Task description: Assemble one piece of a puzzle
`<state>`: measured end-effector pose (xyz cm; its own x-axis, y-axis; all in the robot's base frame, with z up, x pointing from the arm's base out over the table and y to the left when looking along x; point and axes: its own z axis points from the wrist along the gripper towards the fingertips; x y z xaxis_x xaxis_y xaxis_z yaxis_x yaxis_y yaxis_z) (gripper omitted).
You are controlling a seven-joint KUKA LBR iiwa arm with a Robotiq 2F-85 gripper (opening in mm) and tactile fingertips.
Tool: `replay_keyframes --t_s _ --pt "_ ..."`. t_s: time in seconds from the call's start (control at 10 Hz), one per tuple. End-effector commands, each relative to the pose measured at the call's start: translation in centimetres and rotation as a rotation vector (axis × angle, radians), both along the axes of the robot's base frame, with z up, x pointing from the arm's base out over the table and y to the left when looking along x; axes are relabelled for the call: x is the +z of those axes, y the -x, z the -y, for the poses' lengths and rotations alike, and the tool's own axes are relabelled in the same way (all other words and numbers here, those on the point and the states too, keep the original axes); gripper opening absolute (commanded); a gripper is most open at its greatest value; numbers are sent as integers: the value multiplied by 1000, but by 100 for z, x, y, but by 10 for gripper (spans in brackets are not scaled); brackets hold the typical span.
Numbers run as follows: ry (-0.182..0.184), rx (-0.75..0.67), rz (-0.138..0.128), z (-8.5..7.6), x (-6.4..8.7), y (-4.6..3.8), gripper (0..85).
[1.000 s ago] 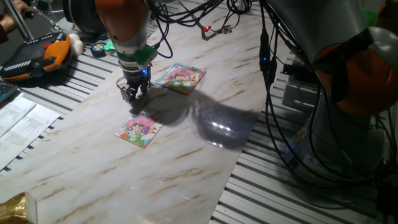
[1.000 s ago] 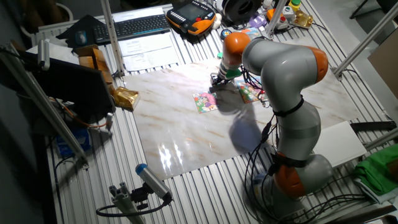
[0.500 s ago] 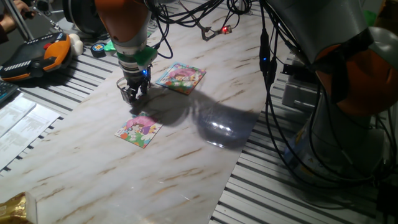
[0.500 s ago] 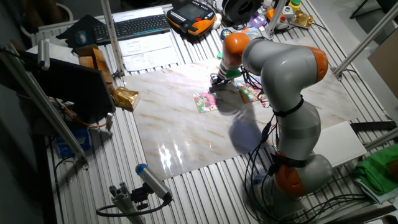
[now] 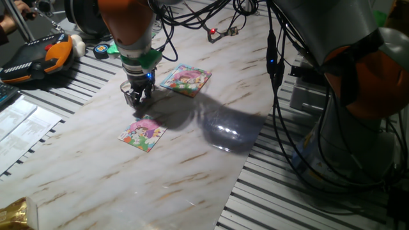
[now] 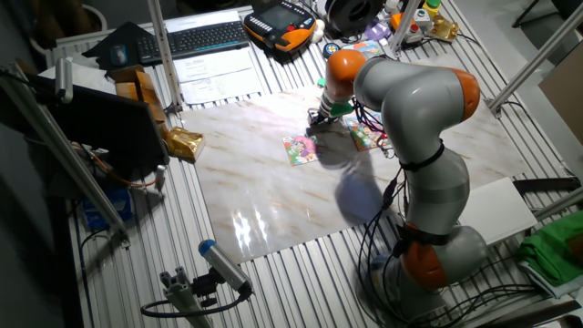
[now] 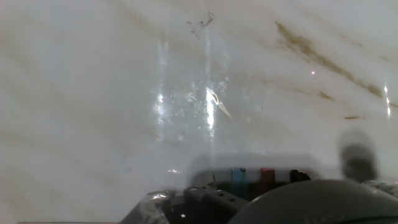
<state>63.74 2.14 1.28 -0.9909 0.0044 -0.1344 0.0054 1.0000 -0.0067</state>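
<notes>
A: Marble-look table (image 5: pixel 192 160) nearest us, bare at the front edge. Next in, the small puzzle board (image 5: pixel 142 133), flat, pink cartoon print.

B: Claw?

A: Claw (image 5: pixel 137 97) hangs just behind that board, fingers pointing down, close to the tabletop. Can't tell if it's spread or pinching; fingertips too dark and small in both fixed views.

B: The piece?

A: Can't find it. Maybe between the fingers, maybe not. Hand view shows only bare marble (image 7: pixel 186 93) and glare, no piece.

B: Why hover there?

A: My guess: lined up beside the near board so a short move carries a piece over the gap in it.

A: Further back, second puzzle board (image 5: pixel 185 79), lying flat, apart from the first. Beyond that an orange-and-black pendant (image 5: pixel 38 57) and a black round disc (image 5: pixel 101 49) on the slatted bench.

B: Any text?

A: Nothing legible. Board prints too small to read.
</notes>
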Motion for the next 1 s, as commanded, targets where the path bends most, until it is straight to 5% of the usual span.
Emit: replay_keyframes --t_s 0.0,0.9 --pt "0 0 1 1 -9 4 633" --pt "3 1 1 11 -2 -2 610"
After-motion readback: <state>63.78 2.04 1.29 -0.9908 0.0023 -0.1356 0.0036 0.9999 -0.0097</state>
